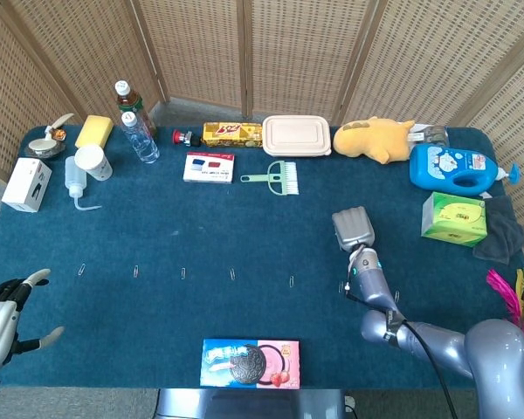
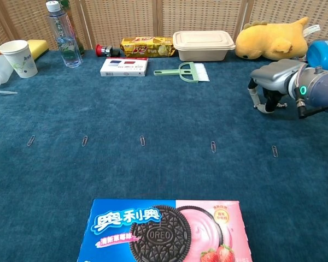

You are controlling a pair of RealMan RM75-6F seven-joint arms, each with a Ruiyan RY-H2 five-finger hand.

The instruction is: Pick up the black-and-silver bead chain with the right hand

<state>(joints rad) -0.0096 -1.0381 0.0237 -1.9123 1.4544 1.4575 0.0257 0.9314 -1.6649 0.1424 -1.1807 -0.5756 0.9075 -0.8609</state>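
Searching for the black-and-silver bead chain turns up no clear sight of it in either view. My best judgement is that it lies on the worktop (image 1: 201, 227) directly beneath the right hand (image 2: 273, 82), where the chest view shows only a small silver piece sticking out to the right of the down-curled fingers (image 2: 255, 99). That hand sits low, palm down, with its fingertips at or just above the cloth. Whether they have closed on the chain or merely cage it cannot be told.

The reach therefore looks done, the grasp is uncertain, and the lift is not yet made. A green box (image 1: 454, 218) and a blue bottle (image 1: 454, 168) stand off to the hand's right, and a paper clip (image 2: 213, 146) lies nearer the robot. The left hand (image 1: 4, 319) hangs at the near left edge, fingers spread and empty.
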